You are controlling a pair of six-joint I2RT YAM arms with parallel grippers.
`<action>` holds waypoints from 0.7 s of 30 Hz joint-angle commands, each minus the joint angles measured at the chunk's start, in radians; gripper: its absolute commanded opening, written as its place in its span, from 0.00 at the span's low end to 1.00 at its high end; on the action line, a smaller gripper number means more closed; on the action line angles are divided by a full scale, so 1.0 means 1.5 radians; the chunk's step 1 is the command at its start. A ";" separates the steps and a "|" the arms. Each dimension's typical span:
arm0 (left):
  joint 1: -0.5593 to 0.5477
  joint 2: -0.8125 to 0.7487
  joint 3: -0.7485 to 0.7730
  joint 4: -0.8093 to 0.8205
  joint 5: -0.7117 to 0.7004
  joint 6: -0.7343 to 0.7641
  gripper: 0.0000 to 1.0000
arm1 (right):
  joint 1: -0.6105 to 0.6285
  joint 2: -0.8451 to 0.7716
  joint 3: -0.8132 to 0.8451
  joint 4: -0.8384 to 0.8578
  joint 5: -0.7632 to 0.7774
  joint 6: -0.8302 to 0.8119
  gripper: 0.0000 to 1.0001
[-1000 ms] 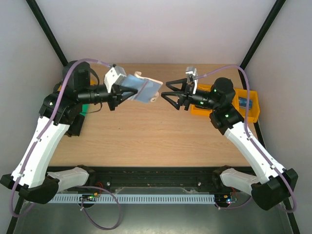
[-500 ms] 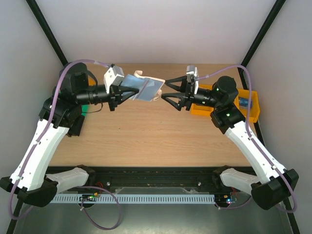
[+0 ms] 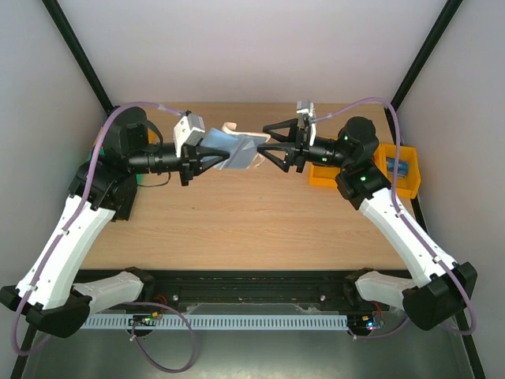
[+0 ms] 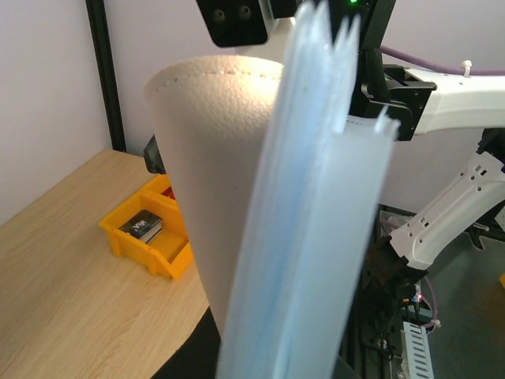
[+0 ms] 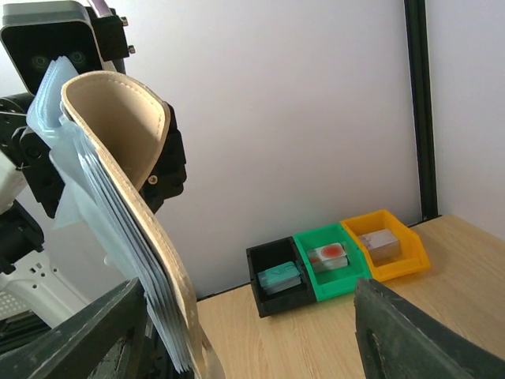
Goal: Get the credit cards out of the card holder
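My left gripper [image 3: 211, 151] is shut on the card holder [image 3: 234, 150] and holds it in the air above the back of the table, open edge toward the right arm. In the left wrist view the holder's beige cover [image 4: 213, 181] and pale blue sleeves [image 4: 316, 197] fill the middle of the frame and hide my fingers. My right gripper [image 3: 268, 140] is open, its fingertips just at the holder's free edge. In the right wrist view the holder [image 5: 118, 158] stands beside the left finger [image 5: 79, 332], inside the open jaws. No credit card shows in the holder; any in the sleeves are hidden.
Yellow bins [image 3: 398, 170] stand at the table's right edge; one [image 4: 150, 233] holds a dark card. Black [image 5: 284, 276], green [image 5: 335, 260] and yellow [image 5: 387, 249] bins with cards sit at the table's left back by the wall.
Both grippers have moved toward each other. The left one brought the holder right and turned it more edge-on; the right one moved left until its open fingers reached the holder's edge.
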 commanded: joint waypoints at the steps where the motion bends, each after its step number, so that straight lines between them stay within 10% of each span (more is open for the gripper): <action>1: -0.004 -0.012 -0.017 0.041 0.024 -0.010 0.02 | 0.002 0.002 0.021 0.014 0.006 -0.010 0.70; 13: -0.004 -0.014 -0.032 0.071 0.034 -0.038 0.02 | 0.106 0.037 0.025 0.126 0.012 0.012 0.67; 21: -0.004 -0.027 -0.065 0.073 -0.006 -0.033 0.02 | 0.118 0.045 0.009 0.202 0.031 0.089 0.14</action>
